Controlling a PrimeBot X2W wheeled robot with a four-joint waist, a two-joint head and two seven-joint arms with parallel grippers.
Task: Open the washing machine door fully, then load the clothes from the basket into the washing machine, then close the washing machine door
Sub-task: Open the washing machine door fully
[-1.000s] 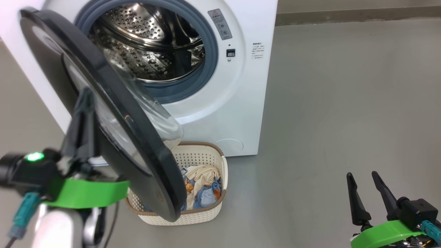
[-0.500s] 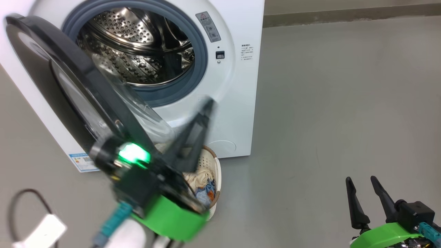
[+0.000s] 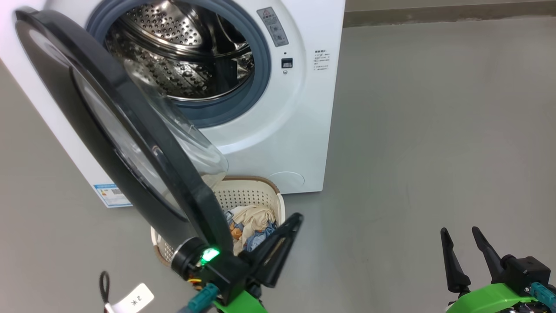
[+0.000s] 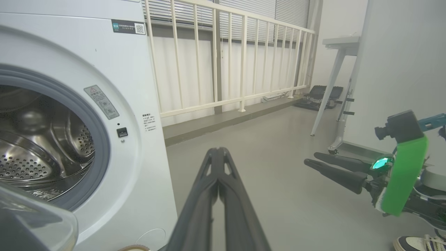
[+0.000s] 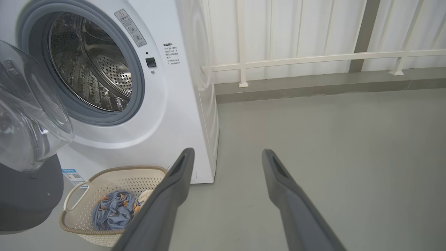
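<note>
Reaching for the clothes [image 3: 252, 221] could snag: the washing machine door [image 3: 197, 195] hangs only part-open over the basket [image 3: 256, 179], on the floor against the washing machine [image 3: 278, 130]. Left fingers [image 3: 280, 245] pressed together, empty, beside the basket; right fingers [image 3: 450, 258] spread wide, well apart.

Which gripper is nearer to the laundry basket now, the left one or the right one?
Left. The left gripper, shut, is close by the right side of the basket. The right gripper, open, is far off to the basket's right.
</note>
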